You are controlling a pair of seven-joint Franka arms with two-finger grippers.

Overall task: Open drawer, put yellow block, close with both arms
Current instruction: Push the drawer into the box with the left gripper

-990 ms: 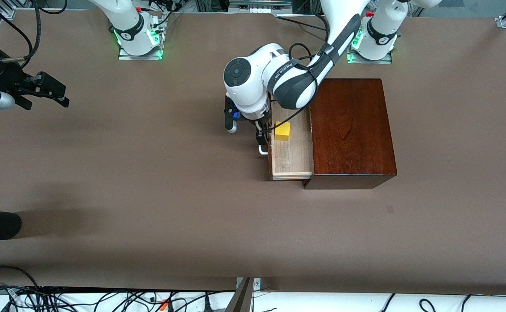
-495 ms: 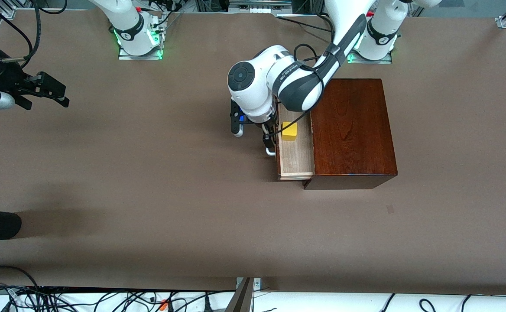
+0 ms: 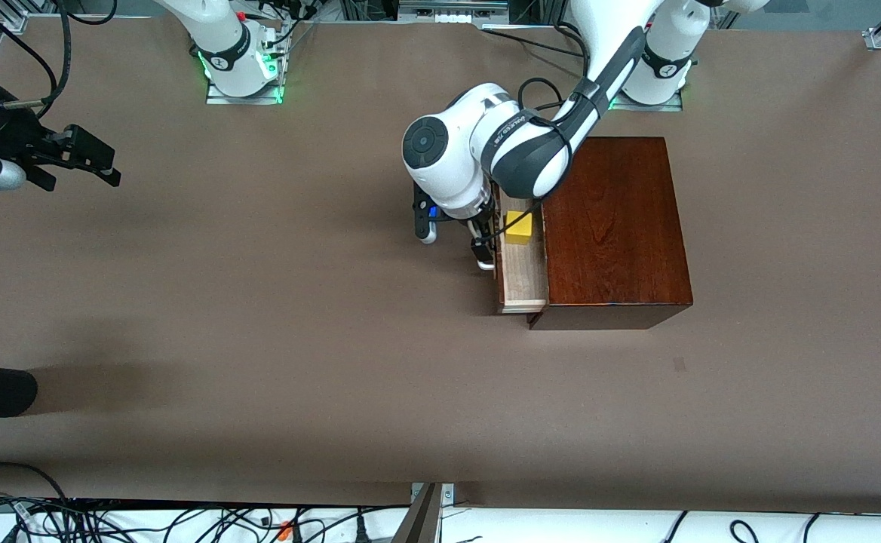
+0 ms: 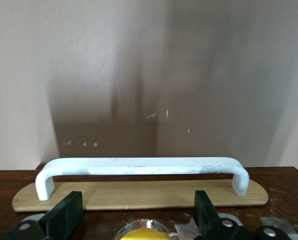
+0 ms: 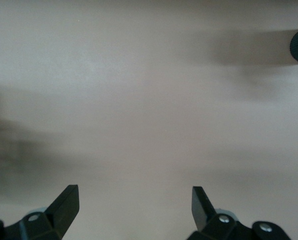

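My left claw is down at the front of the drawer, right by its white handle. In my left wrist view its two black fingers stand wide apart, and the handle lies just past their tips. The fingers are not pinching the handle. I cannot tell if they touch the dark drawer front.

The drawer sticks out a little from the dark wooden box, toward the right arm's end of the table. The yellow block sits inside the drawer, on the pale wood, close to the box. Nothing is holding the block.

My right claw waits well away from the box, at the right arm's end of the table, up over the bare brown top. Its fingers are spread wide with nothing between them.
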